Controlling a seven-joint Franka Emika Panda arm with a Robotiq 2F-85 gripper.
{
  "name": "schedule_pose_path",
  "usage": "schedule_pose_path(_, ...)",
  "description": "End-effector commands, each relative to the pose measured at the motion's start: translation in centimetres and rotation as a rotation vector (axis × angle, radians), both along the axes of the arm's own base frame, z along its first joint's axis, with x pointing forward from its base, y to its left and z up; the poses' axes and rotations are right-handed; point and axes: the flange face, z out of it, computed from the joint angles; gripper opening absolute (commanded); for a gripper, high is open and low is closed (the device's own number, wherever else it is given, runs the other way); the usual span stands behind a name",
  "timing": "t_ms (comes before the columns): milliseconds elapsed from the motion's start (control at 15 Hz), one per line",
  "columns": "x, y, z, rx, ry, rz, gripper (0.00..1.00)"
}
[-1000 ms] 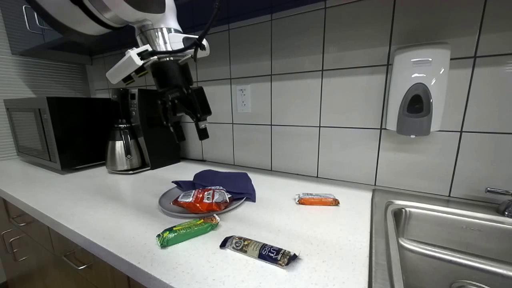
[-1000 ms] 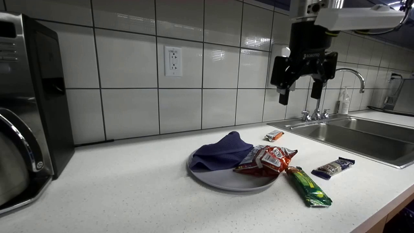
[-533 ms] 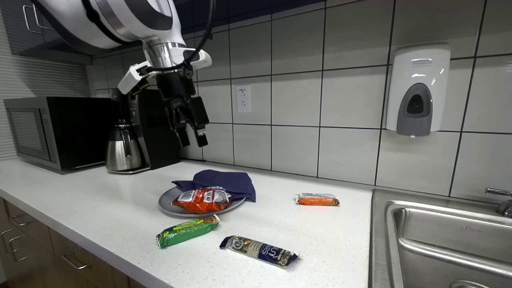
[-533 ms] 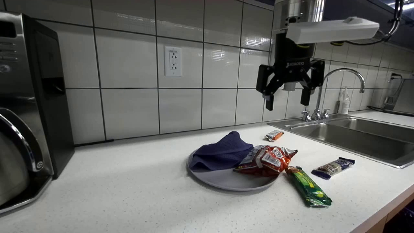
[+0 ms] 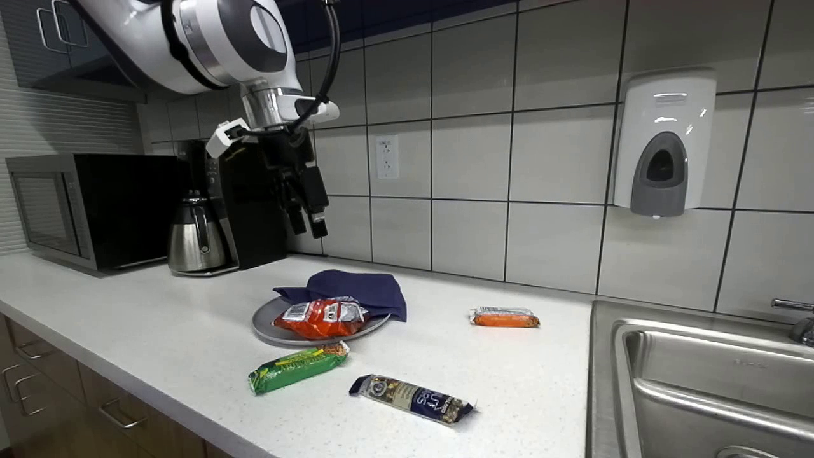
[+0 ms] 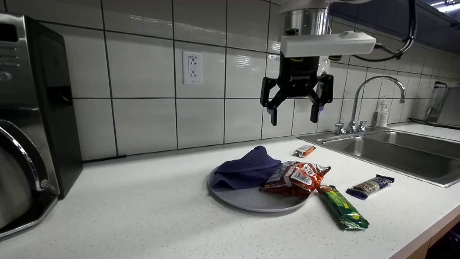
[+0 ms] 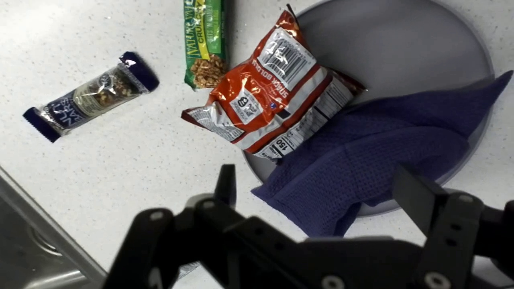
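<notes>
Table (image 6: 136, 201): white, tiled wall (image 6: 143, 64) behind.
Cloth (image 7: 353, 160): on plate (image 7: 385, 44), spilling past its wall-side rim.
Red bag (image 7: 269, 92): against cloth, same plate.
Tool (image 6: 294, 121): lower, nearer plate than a second ago; jaws apart, empty, cloth looks nearest now.

In an exterior view we take the plate (image 5: 264, 321) on the bench (image 5: 528, 388) as our mark. On it: snack bag (image 5: 321, 320) at front, cloth (image 5: 365, 289) behind, cloth reaching past the plate's right rim. Just in front of the plate, granola bar (image 5: 299, 367); front and right, nut bar (image 5: 410, 399). Well right, small wrapped bar (image 5: 504, 317), then sink (image 5: 604, 381). Behind and left, coffee maker (image 5: 257, 219); farther left, microwave (image 5: 127, 210).
</notes>
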Motion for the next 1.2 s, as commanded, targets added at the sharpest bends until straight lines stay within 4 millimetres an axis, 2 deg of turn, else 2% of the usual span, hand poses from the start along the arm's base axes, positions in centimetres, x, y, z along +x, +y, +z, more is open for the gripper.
schedule_pose_path(0,2.5,1.9,-0.9,0.021,-0.012,-0.052,1.0)
schedule_pose_path(533,6.4,4.4,-4.3,0.046,-0.02,-0.113,1.0)
schedule_pose_path(1133,9.7,4.8,-7.9,0.035,0.009,-0.17,1.0)
